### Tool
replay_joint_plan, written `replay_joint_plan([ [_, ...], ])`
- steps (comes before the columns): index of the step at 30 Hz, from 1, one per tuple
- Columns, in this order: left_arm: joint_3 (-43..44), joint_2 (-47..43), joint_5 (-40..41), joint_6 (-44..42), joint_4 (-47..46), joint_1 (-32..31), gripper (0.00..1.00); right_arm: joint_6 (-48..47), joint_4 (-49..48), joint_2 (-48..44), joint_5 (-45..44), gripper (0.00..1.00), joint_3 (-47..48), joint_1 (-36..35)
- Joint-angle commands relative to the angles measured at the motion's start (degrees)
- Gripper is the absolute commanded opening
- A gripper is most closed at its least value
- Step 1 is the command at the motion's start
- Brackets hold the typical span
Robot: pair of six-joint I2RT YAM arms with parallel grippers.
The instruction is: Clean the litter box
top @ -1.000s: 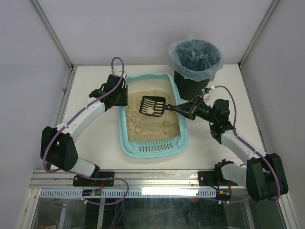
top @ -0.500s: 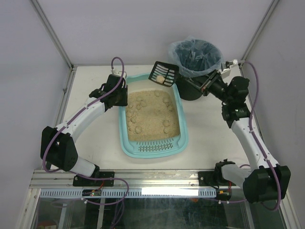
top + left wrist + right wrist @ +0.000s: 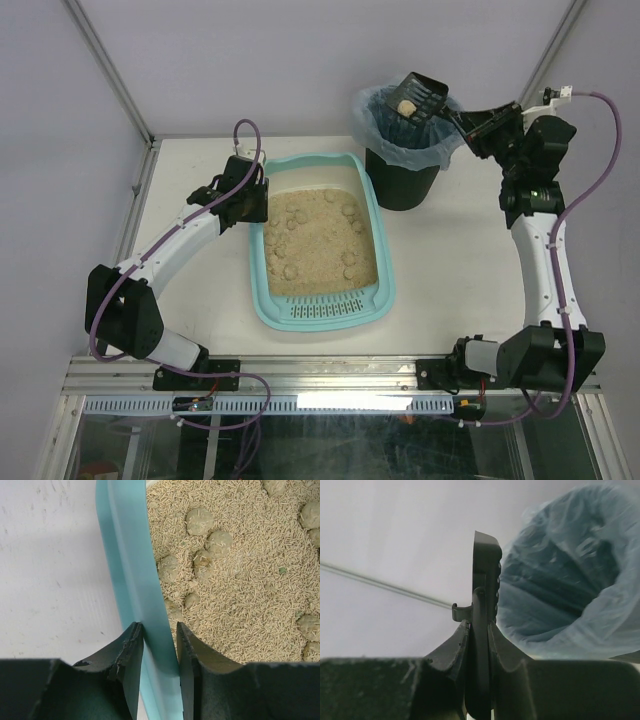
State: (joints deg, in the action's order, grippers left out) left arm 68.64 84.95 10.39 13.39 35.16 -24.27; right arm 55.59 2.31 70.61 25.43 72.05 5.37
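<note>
The left gripper (image 3: 159, 630) is clamped on the box's (image 3: 262, 290) left rim near its far end, one finger outside the wall and one inside above the litter (image 3: 312, 262). The box sits flat on the white table (image 3: 450, 270) between the two arms, its slotted strip nearest their bases and round clumps (image 3: 200, 521) scattered through the litter. Just off the box's far right corner stands a black bin (image 3: 400, 180) with a bluish liner. Above the bin's mouth a black scoop (image 3: 418, 97) hangs tilted with one pale lump (image 3: 405, 108) in it. The right gripper (image 3: 479, 630) is closed tight on the scoop's handle.
</note>
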Motion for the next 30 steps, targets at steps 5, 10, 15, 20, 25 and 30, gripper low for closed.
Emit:
replay_joint_plan([
  [5, 0.03, 0.04, -1.06, -1.82, -2.02, 0.72, 0.35, -20.27, 5.30, 5.85, -9.89, 0.00, 10.06, 0.17],
  [10, 0.00, 0.04, -0.95, -1.76, -2.02, 0.68, 0.43, -24.58, 5.80, 9.08, -9.84, 0.00, 12.04, 0.13],
  [15, -0.09, -0.30, -0.70, -1.69, -2.02, 0.67, 0.45, -25.92, 4.73, 9.78, -10.51, 0.00, 11.56, 0.12],
  [20, 0.04, 0.20, -1.27, -1.64, -2.02, 0.70, 0.45, -30.96, 4.09, 10.33, -11.74, 0.00, 12.35, -2.27],
  [25, 0.01, 0.23, -1.25, -1.63, -2.02, 0.74, 0.45, -47.29, 3.53, 9.77, -19.33, 0.00, 13.03, -9.82],
  [30, -0.09, 0.04, -0.94, -1.78, -2.02, 0.71, 0.45, -61.00, 3.14, 9.49, -29.01, 0.00, 13.82, -15.47],
])
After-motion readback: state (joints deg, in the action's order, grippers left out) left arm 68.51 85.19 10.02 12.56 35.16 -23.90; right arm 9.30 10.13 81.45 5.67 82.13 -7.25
